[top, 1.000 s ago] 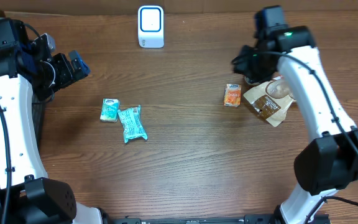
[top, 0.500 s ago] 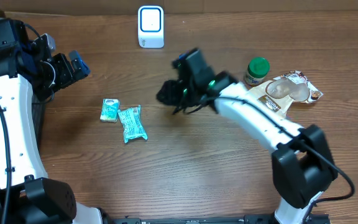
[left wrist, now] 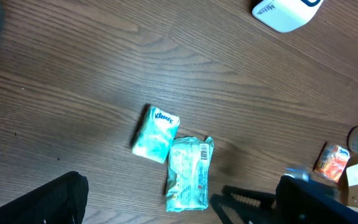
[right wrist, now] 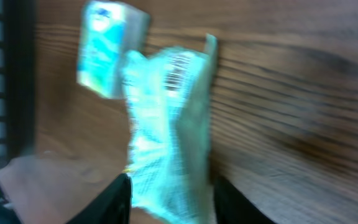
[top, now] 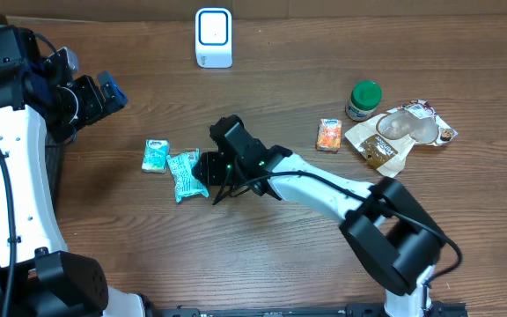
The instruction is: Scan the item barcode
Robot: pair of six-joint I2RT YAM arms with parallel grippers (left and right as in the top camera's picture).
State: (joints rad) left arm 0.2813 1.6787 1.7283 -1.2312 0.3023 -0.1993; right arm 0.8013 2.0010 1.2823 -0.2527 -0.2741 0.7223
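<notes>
Teal packet (left wrist: 189,173) barcode (left wrist: 202,152): sharp from left wrist, blurred from right wrist.

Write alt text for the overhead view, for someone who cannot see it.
The right arm reaches across a wooden table, its claw at a teal wrapper beside a Kleenex pack. A white scanner stands at the far edge; an orange pack, jar and brown pouch lie on the right.

Setting: robot lab, mock checkout. Evidence: two white arms (top: 324,187) over wood surface (top: 262,255), scanner (top: 213,37), packaged groceries (top: 388,139).
</notes>
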